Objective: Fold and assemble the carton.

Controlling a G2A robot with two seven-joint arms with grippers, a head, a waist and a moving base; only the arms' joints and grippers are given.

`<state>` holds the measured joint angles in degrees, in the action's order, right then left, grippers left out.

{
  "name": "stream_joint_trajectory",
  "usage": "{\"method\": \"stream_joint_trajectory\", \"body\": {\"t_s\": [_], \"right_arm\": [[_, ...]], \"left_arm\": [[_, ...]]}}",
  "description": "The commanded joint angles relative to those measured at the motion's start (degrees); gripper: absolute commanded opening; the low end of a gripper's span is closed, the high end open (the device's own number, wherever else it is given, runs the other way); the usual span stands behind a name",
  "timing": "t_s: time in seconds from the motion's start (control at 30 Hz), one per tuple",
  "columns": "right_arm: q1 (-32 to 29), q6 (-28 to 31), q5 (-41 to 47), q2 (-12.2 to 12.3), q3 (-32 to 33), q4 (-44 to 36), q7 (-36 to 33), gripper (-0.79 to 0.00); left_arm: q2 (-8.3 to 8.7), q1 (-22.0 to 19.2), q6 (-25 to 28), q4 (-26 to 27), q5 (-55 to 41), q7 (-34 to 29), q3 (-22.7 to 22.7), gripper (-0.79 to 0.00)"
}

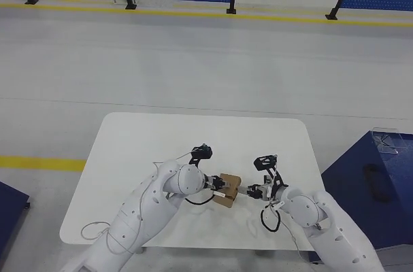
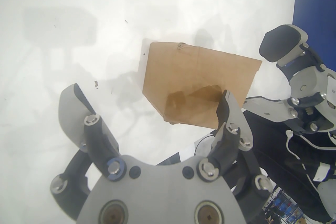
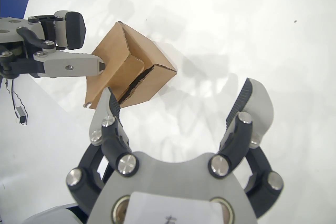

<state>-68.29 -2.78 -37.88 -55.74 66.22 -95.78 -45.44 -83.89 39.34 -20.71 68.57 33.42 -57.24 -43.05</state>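
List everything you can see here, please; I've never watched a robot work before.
carton: one, brown cardboard, partly folded, over the table between the two grippers.
table: one, white, in the middle of the floor.
blue cabinets: two, dark blue, on the floor on either side of the table.
floor lines: two, yellow, on the grey floor.
left gripper: one, grey and black, open, one finger against the carton.
right gripper: one, grey and black, open, one finger against the carton.
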Motion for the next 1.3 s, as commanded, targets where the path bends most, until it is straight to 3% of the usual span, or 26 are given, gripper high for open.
{"method": "stream_joint_trajectory", "body": {"t_s": [0.0, 0.37, 0.7, 1.27], "right_arm": [[0.28, -0.06, -0.24, -0.15, -0.34, 0.35, 0.31, 0.0], [1.37, 0.62, -0.28, -0.78, -0.97, 1.7, 0.84, 0.0], [-0.19, 1.99, -1.14, -0.31, 2.56, 0.83, 0.77, 0.0], [1.76, 0.94, -5.63, -2.14, -2.83, 4.13, 7.0, 0.0]], "left_arm": [[-0.14, -0.18, 0.25, -0.57, -0.17, -0.04, 0.07, 0.0], [-0.89, -1.17, 0.69, -2.44, -0.72, 0.02, 0.17, 0.0], [-0.75, -0.71, 0.35, -1.33, -0.41, -0.11, -1.27, 0.0], [-0.77, 0.58, 1.96, -0.96, -1.88, -1.37, -2.56, 0.0]]}}
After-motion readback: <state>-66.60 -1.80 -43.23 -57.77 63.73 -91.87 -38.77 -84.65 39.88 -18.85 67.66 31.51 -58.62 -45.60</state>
